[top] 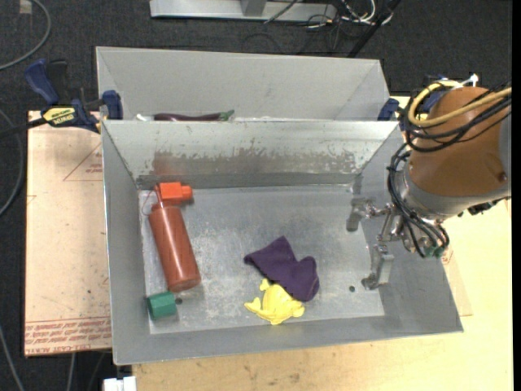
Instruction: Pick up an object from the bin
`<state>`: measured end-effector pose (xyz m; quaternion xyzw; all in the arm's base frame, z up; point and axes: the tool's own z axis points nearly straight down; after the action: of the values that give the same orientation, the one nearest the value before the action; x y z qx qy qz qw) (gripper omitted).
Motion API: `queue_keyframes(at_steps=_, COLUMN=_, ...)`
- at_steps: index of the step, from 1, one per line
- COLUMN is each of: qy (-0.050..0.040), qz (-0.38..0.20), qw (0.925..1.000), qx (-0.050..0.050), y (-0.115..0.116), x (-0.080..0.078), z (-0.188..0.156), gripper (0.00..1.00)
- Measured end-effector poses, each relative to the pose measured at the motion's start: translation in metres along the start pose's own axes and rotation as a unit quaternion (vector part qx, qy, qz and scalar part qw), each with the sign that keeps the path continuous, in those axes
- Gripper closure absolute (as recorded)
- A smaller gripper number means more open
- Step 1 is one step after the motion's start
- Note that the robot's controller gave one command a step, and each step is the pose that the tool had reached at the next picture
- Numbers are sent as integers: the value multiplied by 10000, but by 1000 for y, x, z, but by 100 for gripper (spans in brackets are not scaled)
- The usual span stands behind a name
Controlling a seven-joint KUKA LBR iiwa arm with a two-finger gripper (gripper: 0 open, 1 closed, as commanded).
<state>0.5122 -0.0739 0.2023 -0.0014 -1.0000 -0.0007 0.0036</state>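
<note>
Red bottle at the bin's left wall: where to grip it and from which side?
Probably the middle of the red bottle, from straight above, jaws closing across its narrow width. It lies flat, long axis along the left wall, orange cap toward the back. The wall side looks tight, so a side approach seems blocked; the green block sits near its base.

Gripper (365, 249), fingers (374, 277) apart, R of purple cloth (285, 267) in bin (244, 165).

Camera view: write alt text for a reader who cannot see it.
The robot's hand hangs open and empty at the right of the grey bin. At left lie a red bottle and a green block; in the middle, a purple cloth touches a yellow toy.
</note>
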Motion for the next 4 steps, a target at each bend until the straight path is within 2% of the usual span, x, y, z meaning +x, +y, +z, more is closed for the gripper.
queue_keyframes(at_steps=1, qy=-40, qz=-12, qw=10000, qx=5, y=0, x=-2, z=-4, gripper=0)
queue_keyframes(at_steps=2, qy=-47, qz=311, qw=9995, qx=5, y=30, x=-22, z=27, gripper=0)
queue_keyframes(at_steps=3, qy=-55, qz=-123, qw=9999, qx=-2, y=36, x=-62, z=61, gripper=0)
queue_keyframes(at_steps=4, qy=-46, qz=-1624, qw=9867, qx=11, y=48, x=-55, z=89, gripper=0)
